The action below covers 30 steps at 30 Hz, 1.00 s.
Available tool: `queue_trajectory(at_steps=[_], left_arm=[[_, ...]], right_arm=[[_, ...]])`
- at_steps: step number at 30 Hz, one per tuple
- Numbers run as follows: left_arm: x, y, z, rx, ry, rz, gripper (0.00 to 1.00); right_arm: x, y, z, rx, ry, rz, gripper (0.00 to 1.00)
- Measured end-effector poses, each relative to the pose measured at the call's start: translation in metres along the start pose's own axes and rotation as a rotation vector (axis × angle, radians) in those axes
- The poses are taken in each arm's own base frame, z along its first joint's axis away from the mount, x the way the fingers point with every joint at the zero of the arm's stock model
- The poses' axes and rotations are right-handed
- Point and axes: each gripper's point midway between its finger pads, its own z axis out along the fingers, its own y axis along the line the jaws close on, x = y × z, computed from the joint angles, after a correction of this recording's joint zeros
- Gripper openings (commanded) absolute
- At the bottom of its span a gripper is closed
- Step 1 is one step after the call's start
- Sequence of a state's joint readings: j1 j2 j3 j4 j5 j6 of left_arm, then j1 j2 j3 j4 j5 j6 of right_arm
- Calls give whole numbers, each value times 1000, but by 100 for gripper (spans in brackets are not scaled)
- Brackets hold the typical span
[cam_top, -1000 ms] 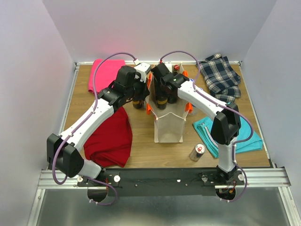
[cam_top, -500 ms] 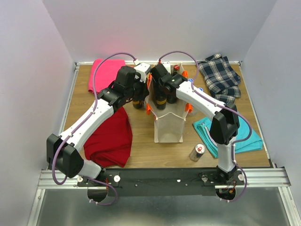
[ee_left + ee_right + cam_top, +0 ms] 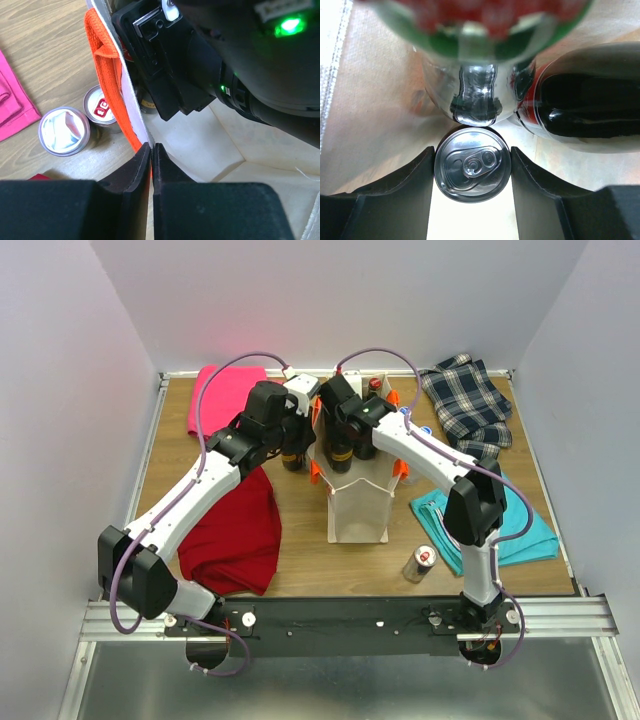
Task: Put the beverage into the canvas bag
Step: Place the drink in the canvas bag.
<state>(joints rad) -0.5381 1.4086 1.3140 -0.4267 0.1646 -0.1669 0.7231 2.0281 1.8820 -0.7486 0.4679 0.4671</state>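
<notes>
Standing left of the canvas bag point(image 3: 358, 512), two cans point(image 3: 65, 131) are seen on the table point(image 3: 40, 50). The bag's orange-strapped rim is pinched by the nearly closed left gripper point(image 3: 151, 146). Inside the bag, one silver can point(image 3: 472, 164) is clasped by the half-spread right gripper point(image 3: 472, 152), beside one dark bottle point(image 3: 590, 107). One lone can point(image 3: 424, 562) is seen farther right.

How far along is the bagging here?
Done: a dark bottle and a clear bottle already stand inside the canvas bag. In hand: the right pincer grips a silver can low inside the bag, unreleased, while the left pincer pinches the bag's rim beside the orange strap. Left: letting go of that can; a lone can by the teal cloth and two cans beside the bag sit outside.
</notes>
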Motion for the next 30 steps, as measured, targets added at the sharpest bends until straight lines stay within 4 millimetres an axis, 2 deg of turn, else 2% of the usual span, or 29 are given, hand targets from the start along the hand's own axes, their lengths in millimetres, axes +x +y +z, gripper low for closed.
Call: queue_trajectory(at_steps=[6,30], left_arm=[[1,1,0,-7,0,2,16],[1,2,-2,-15,-7,4,22]], right_arm=[[1,0,1,12,-4,7,57],[-2,5,2,-11,-24,23,71]])
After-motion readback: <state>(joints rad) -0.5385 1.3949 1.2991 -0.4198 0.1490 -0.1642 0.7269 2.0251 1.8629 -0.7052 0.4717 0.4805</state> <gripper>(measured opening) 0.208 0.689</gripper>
